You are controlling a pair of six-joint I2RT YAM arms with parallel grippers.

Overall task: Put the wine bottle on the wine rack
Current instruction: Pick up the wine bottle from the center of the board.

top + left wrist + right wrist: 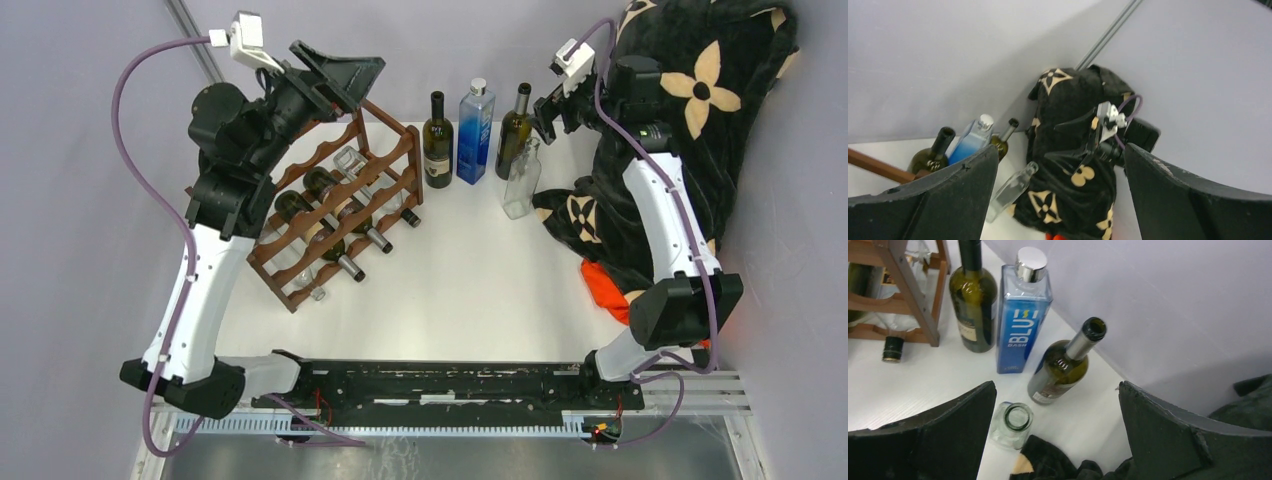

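The dark reddish-brown wine rack stands at the left of the white table with several bottles lying in it. Upright in a row at the back are a dark green wine bottle, a blue square bottle and an olive green wine bottle. A clear glass bottle stands just in front of these. My right gripper hangs open above the clear bottle and the olive bottle, touching neither. My left gripper is open and empty, raised above the rack's far end.
A black blanket with cream flowers is heaped along the right side, its edge touching the clear bottle. Something orange pokes out beneath it. Grey walls close in the back and sides. The rack's corner post shows in the right wrist view.
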